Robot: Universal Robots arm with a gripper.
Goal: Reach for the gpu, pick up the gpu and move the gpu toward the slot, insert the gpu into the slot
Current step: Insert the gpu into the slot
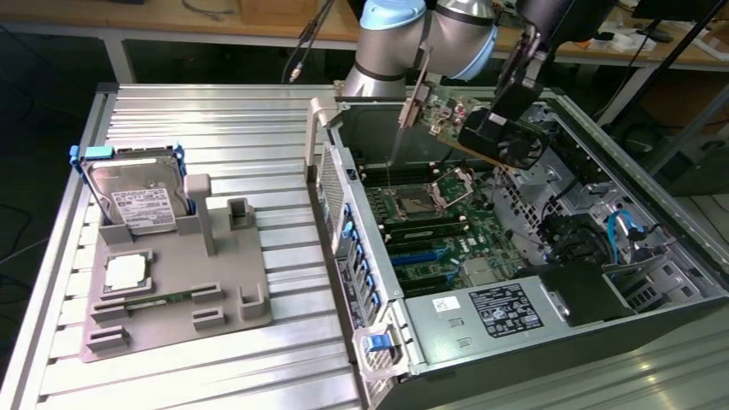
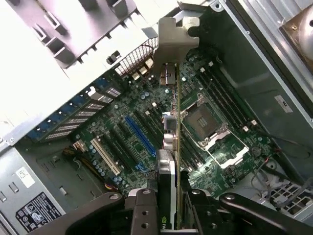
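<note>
gripper (image 2: 170, 203): jaws partly closed, clamping gpu (image 1: 458, 128) | gpu: hanging over open case (image 1: 370, 128), apart from slot (image 2: 140, 135) | hidden: gpu showing edge-on in wrist view, its faces unreadable

A grey robot arm (image 1: 381, 64) with pale blue joint caps comes in at the top of the exterior view. Its black gripper (image 1: 510, 101) points downward, both fingers (image 2: 144, 208) clamped on a gpu (image 2: 166, 169) held on edge between them.
</note>
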